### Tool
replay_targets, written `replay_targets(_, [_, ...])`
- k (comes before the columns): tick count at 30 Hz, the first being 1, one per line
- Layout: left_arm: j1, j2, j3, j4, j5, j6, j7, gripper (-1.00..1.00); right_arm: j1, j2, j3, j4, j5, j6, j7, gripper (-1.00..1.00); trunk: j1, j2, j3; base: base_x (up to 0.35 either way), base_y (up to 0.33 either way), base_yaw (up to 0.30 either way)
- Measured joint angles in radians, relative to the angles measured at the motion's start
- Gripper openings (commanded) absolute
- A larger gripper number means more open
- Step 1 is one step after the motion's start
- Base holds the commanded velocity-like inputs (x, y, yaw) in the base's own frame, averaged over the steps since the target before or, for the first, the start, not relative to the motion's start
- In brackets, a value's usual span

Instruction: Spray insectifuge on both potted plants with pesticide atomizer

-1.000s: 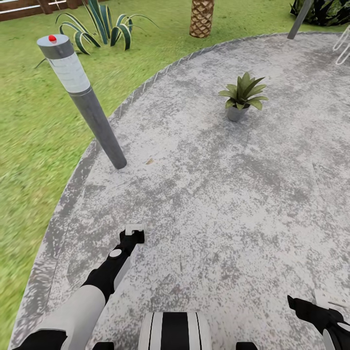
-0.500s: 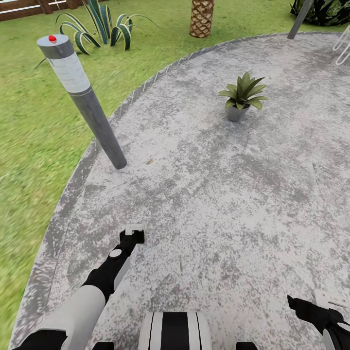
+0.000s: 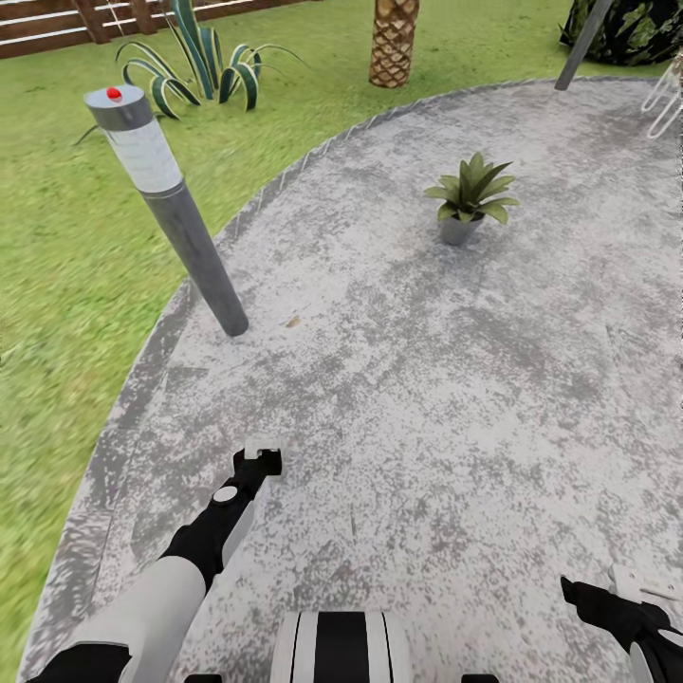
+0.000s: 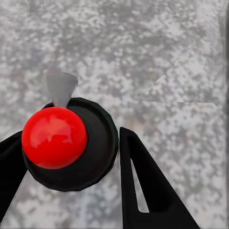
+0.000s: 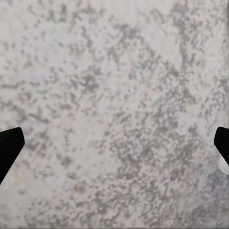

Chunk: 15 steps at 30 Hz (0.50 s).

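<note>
My left gripper (image 3: 259, 463) is low over the mottled-grey patio (image 3: 455, 379), shut on the pesticide atomizer (image 3: 257, 446). The left wrist view looks down on the atomizer (image 4: 98, 143): a dark round body, a glossy red ball and a pale grey trigger head, held between the two black fingers (image 4: 143, 181). One potted plant (image 3: 468, 197), a green rosette in a small grey pot, stands on the patio well ahead and to the right. My right gripper (image 3: 621, 596) hangs open at the lower right, and the right wrist view has its fingertips (image 5: 9, 143) far apart over bare paving.
A tall grey bollard lamp (image 3: 166, 204) with a red dot stands at the patio's left edge. Lawn (image 3: 66, 237) lies to the left, with a striped agave (image 3: 204, 62), a palm trunk (image 3: 394, 38) and a wooden fence (image 3: 47, 24) beyond. A grey pole (image 3: 581, 43) and white wire frame (image 3: 664, 90) are at the far right.
The whole head picture has shifted a little, with more fence and lawn at the top, so the camera moved. Both arms keep their places in the picture.
</note>
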Motion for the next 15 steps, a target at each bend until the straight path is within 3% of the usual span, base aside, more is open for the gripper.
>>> replay_targets(15, [-0.001, 0.004, -0.005, -0.011, -0.003, 0.017, 0.000, -1.00, 0.000, 0.008, 0.001, 0.000, 0.000, 0.000, 0.000, 1.00, -0.007, 0.004, 0.058, 0.000, 0.000, 0.000])
